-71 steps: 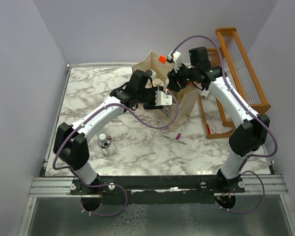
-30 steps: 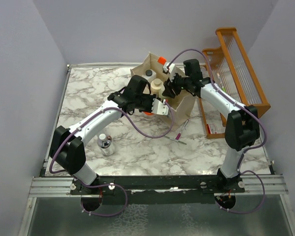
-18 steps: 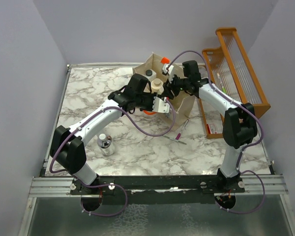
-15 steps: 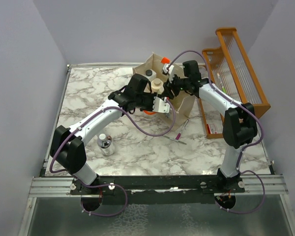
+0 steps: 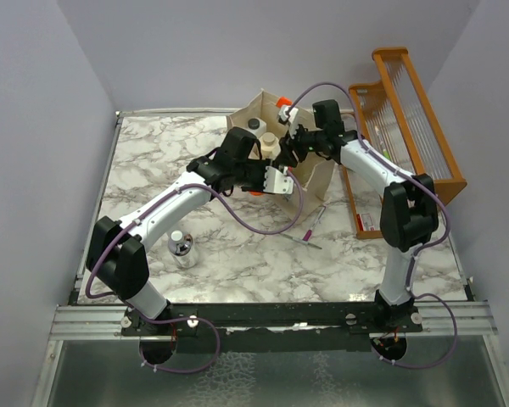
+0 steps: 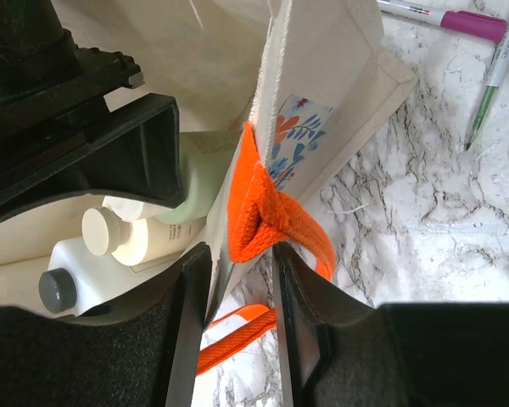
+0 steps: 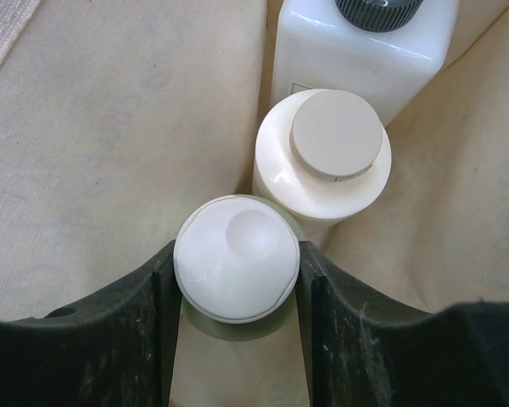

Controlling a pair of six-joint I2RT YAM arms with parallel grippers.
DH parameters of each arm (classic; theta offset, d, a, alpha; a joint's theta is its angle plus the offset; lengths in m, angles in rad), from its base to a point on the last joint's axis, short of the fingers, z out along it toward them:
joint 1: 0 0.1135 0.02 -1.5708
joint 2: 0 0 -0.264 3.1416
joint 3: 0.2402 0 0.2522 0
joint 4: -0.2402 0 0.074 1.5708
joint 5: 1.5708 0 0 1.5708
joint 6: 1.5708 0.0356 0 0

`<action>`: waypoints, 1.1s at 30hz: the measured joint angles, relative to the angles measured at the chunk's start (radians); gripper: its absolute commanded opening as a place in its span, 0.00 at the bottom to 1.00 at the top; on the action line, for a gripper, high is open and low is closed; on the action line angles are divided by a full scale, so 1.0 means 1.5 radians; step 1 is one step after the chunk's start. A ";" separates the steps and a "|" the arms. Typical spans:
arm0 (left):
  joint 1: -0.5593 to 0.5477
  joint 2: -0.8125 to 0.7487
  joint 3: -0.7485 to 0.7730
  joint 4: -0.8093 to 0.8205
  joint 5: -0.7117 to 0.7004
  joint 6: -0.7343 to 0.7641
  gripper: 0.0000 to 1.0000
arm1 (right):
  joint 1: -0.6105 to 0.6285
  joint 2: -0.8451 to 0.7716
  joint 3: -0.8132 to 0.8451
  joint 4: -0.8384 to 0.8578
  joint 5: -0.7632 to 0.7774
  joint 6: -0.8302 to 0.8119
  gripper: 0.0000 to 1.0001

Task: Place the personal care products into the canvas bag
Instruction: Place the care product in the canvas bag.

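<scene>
Olive-green bottle (image 7: 237,275) is inside the canvas bag (image 6: 322,59), upright with its cream cap uppermost. The right gripper (image 7: 236,259) is clamped on that cap, one finger pressed against each side. Whether the bottle's base rests on the bag floor cannot be determined. Close against it stands the beige bottle (image 7: 322,153) with its cream cap. Beyond that, in the bag's corner, is the white bottle (image 7: 365,51) with a dark cap; all three are within the bag walls. The left gripper (image 6: 239,254) is closed on the bag's rim, with the fabric and the root of an orange handle (image 6: 259,212) pinched between its fingers. The bag stands upright towards the back of the marble table (image 5: 153,161), about mid-width, with a floral print on its outer side. The clear bottle (image 5: 182,248) with a chrome cap stands on the table well apart from the bag, near the left arm's base. Two pens (image 6: 441,17) lie on the table near the bag. The orange slatted rack (image 5: 411,110) is to the bag's right, at the table's edge.
</scene>
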 measured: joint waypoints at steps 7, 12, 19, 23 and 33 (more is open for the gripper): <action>0.000 0.000 0.000 0.001 -0.004 -0.006 0.41 | 0.001 0.029 0.040 -0.027 0.003 -0.013 0.14; 0.000 0.000 0.000 0.001 -0.010 -0.011 0.47 | 0.001 0.035 0.055 -0.060 0.018 -0.042 0.28; 0.000 -0.002 0.000 0.002 -0.029 -0.030 0.63 | 0.003 0.035 0.064 -0.078 0.039 -0.061 0.44; 0.000 -0.004 0.001 0.006 -0.046 -0.050 0.72 | 0.005 0.036 0.077 -0.099 0.049 -0.065 0.61; 0.000 -0.020 0.021 0.017 -0.082 -0.111 0.76 | 0.005 0.038 0.117 -0.108 0.061 -0.071 0.74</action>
